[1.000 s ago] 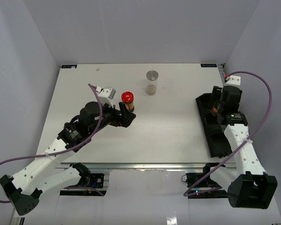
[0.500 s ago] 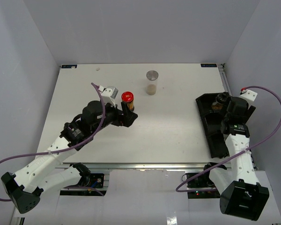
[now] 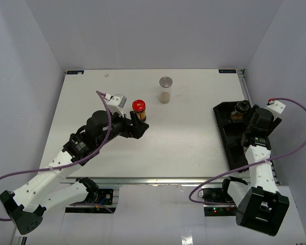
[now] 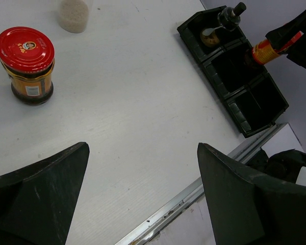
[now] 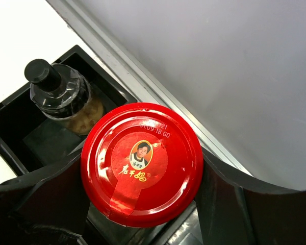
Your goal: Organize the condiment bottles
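Note:
A red-capped bottle (image 3: 138, 108) with amber contents stands on the white table, just beyond my open left gripper (image 3: 137, 124). In the left wrist view that bottle (image 4: 26, 64) sits at the upper left, clear of the gripper (image 4: 143, 153), which has nothing between its fingers. A clear bottle with a silver lid (image 3: 166, 89) stands farther back. My right gripper (image 5: 142, 171) is shut on a second red-capped bottle (image 5: 142, 163), held over the long black tray (image 5: 5, 122). A black-capped bottle (image 5: 58, 94) stands in the tray's far compartment.
The black tray (image 3: 234, 138) lies along the table's right side, close to the metal edge rail (image 5: 158, 97) and the grey wall. The table's near edge rail (image 4: 194, 191) runs under my left forearm.
My right arm has swung outward to the right with the red-capped bottle, uncovering the black-capped bottle in the tray. The left arm has barely moved.

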Action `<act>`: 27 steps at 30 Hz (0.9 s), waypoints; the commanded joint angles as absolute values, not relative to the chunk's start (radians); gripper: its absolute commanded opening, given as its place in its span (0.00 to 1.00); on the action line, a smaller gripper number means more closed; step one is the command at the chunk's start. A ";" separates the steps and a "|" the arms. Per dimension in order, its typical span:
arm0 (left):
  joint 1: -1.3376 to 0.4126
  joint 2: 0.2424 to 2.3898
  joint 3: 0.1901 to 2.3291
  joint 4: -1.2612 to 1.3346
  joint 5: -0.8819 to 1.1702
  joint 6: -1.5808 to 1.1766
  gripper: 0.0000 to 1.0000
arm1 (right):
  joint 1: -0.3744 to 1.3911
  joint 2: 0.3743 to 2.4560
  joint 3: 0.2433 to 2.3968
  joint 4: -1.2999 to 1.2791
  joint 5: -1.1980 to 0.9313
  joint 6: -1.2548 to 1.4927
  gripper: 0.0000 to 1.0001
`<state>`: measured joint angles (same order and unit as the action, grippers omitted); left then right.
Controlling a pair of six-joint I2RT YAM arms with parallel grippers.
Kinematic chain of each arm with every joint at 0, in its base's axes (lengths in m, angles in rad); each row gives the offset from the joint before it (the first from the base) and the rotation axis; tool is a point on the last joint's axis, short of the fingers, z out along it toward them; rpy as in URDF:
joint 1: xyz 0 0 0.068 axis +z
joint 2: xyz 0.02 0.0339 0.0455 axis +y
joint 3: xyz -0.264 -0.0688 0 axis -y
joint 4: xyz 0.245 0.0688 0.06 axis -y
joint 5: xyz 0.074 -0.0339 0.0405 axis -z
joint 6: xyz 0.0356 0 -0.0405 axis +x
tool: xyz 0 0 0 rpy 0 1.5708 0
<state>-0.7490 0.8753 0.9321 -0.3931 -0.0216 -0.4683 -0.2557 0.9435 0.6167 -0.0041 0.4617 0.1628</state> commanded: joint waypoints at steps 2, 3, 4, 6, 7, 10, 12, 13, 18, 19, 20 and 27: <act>-0.749 0.861 0.976 -0.390 -0.019 -0.468 0.98 | -0.261 0.980 0.624 0.247 0.444 0.194 0.08; -0.749 0.861 0.978 -0.391 -0.020 -0.465 0.98 | -0.261 0.986 0.615 0.267 0.442 0.188 0.08; -0.749 0.862 0.980 -0.391 -0.021 -0.465 0.98 | -0.261 0.989 0.608 0.283 0.439 0.185 0.08; -0.749 0.864 0.983 -0.394 -0.021 -0.463 0.98 | -0.261 1.002 0.595 0.336 0.433 0.178 0.08; -0.749 0.866 0.985 -0.392 -0.023 -0.462 0.98 | -0.261 1.004 0.584 0.350 0.425 0.165 0.08; -0.749 0.875 0.991 -0.396 -0.021 -0.459 0.98 | -0.261 1.015 0.546 0.427 0.406 0.141 0.08; -0.749 0.877 0.994 -0.399 -0.020 -0.458 0.98 | -0.261 1.018 0.525 0.460 0.412 0.136 0.11; -0.749 0.876 0.994 -0.402 -0.020 -0.456 0.98 | -0.262 1.024 0.515 0.467 0.417 0.138 0.13; -0.749 0.865 0.993 -0.413 -0.031 -0.453 0.98 | -0.264 1.061 0.502 0.486 0.426 0.148 0.20; -0.749 0.865 0.994 -0.413 -0.030 -0.453 0.98 | -0.264 1.067 0.500 0.488 0.424 0.150 0.22; -0.749 0.865 0.996 -0.415 -0.029 -0.453 0.98 | -0.265 1.072 0.498 0.495 0.414 0.155 0.24; -0.749 0.856 0.988 -0.414 -0.028 -0.457 0.98 | -0.267 1.075 0.495 0.482 0.409 0.163 0.61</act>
